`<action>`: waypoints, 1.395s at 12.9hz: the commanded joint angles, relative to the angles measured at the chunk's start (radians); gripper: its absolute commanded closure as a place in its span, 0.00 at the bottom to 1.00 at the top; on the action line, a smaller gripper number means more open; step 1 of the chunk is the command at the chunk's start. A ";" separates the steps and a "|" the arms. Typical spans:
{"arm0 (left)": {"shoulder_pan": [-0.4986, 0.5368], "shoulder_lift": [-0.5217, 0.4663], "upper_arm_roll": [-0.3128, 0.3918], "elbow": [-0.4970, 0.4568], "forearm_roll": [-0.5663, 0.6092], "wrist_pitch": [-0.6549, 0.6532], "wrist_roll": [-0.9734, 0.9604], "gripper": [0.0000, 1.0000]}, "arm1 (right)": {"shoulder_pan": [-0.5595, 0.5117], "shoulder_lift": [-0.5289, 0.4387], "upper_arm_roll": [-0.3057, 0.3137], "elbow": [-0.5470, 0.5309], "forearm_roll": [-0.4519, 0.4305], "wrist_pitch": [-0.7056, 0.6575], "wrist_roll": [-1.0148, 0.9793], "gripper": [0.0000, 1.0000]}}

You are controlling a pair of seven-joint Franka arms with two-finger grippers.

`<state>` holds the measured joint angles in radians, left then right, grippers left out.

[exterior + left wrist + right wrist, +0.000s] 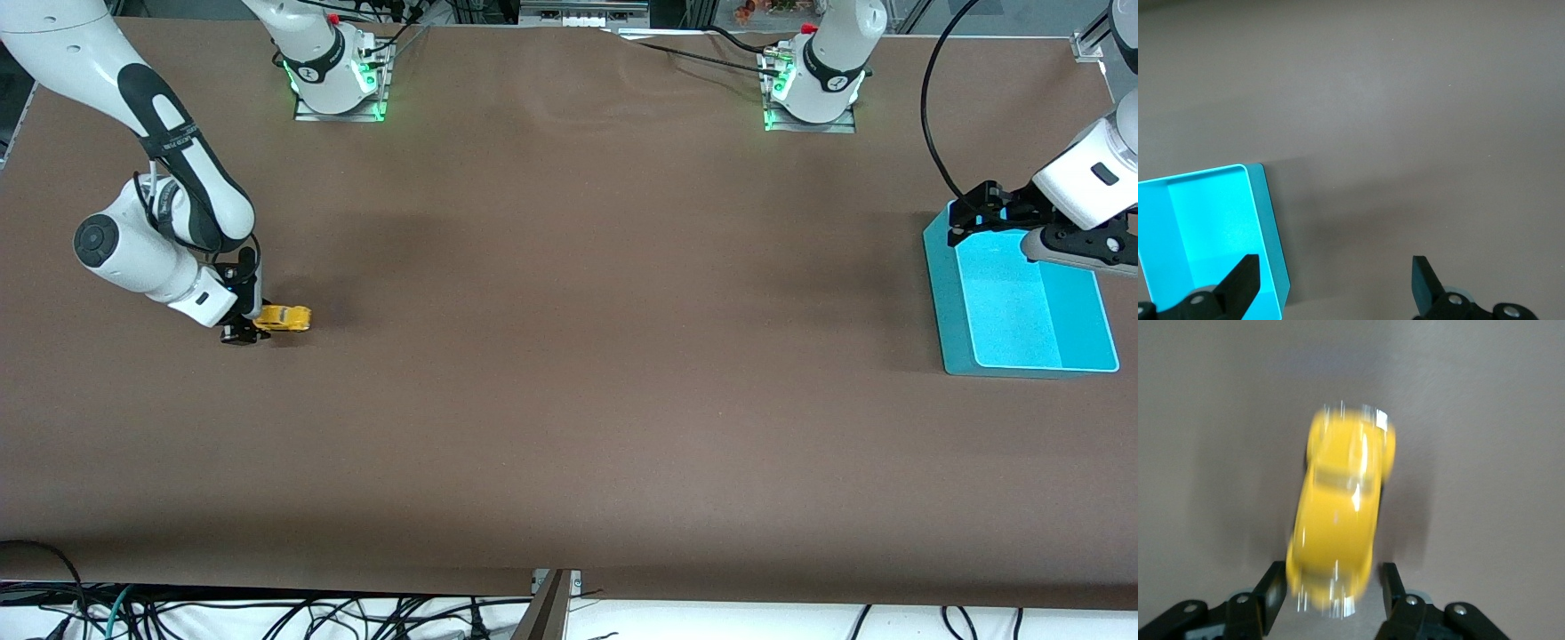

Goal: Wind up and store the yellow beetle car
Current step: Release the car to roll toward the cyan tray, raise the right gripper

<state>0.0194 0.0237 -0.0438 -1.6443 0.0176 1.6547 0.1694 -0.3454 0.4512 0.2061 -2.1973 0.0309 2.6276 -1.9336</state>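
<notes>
The right gripper (pixel 242 327) sat low at the table (pixel 569 356), toward the right arm's end, its fingers (pixel 1271 590) spread with the yellow beetle car (pixel 284 318) between their tips — a fingertip at each flank of the car's near end, though actual contact could not be made out. The rest of the car stuck out past the fingertips. The left gripper (pixel 1335 280) waited with fingers wide apart over the rim of the turquoise tray (pixel 1031 311) — nothing between them.
</notes>
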 commanded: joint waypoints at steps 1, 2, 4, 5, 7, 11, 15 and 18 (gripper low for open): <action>-0.001 0.013 -0.002 0.032 0.022 -0.024 0.005 0.00 | -0.020 -0.008 0.029 0.028 0.006 -0.043 0.010 0.34; -0.001 0.013 -0.002 0.032 0.022 -0.024 0.005 0.00 | -0.020 -0.011 0.041 0.030 0.004 -0.046 0.008 0.34; -0.001 0.013 -0.002 0.032 0.022 -0.026 0.005 0.00 | -0.021 -0.026 0.053 0.047 0.000 -0.069 0.005 0.30; -0.001 0.013 -0.002 0.032 0.022 -0.024 0.004 0.00 | -0.021 -0.035 0.062 0.053 0.000 -0.080 0.007 0.30; -0.001 0.013 -0.002 0.032 0.022 -0.024 0.004 0.00 | -0.021 -0.057 0.081 0.065 0.004 -0.099 0.013 0.18; -0.001 0.013 -0.004 0.032 0.022 -0.024 0.004 0.00 | -0.017 -0.146 0.121 0.184 0.006 -0.333 0.154 0.00; -0.003 0.013 -0.007 0.034 0.022 -0.024 -0.007 0.00 | 0.005 -0.255 0.122 0.270 0.018 -0.475 0.223 0.00; -0.004 0.013 -0.005 0.034 0.021 -0.024 -0.005 0.00 | 0.016 -0.318 0.121 0.336 0.020 -0.613 0.332 0.00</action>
<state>0.0190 0.0237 -0.0476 -1.6435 0.0176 1.6522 0.1676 -0.3341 0.1704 0.3269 -1.8911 0.0375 2.0898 -1.6620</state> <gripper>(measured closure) 0.000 0.000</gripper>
